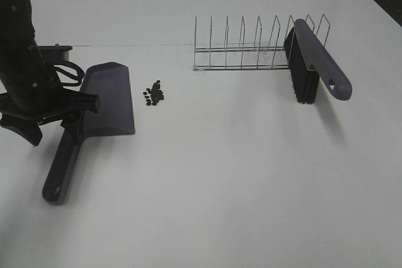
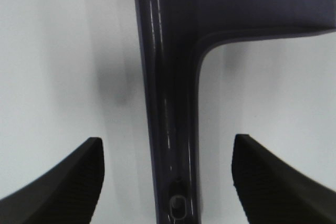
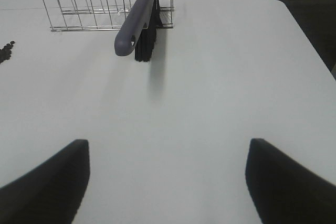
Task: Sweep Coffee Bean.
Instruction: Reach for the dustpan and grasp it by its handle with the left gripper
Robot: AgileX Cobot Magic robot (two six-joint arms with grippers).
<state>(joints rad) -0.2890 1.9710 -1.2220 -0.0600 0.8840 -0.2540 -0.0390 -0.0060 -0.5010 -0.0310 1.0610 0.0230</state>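
A small cluster of dark coffee beans (image 1: 153, 93) lies on the white table just right of the grey dustpan (image 1: 108, 95). They also show at the edge of the right wrist view (image 3: 6, 53). My left gripper (image 1: 61, 119) is open and straddles the dustpan's handle (image 2: 170, 103) without closing on it. The fingers (image 2: 68, 182) stand apart on both sides. A grey brush with black bristles (image 1: 312, 61) leans on the wire rack (image 1: 242, 48). My right gripper (image 3: 168, 182) is open and empty, well short of the brush (image 3: 137, 19), and out of the exterior high view.
The wire rack (image 3: 89, 3) stands behind the beans, toward the table's far side. A dark camera (image 1: 63, 48) sits on the left arm. The table's right edge (image 3: 304, 40) drops to a dark floor.
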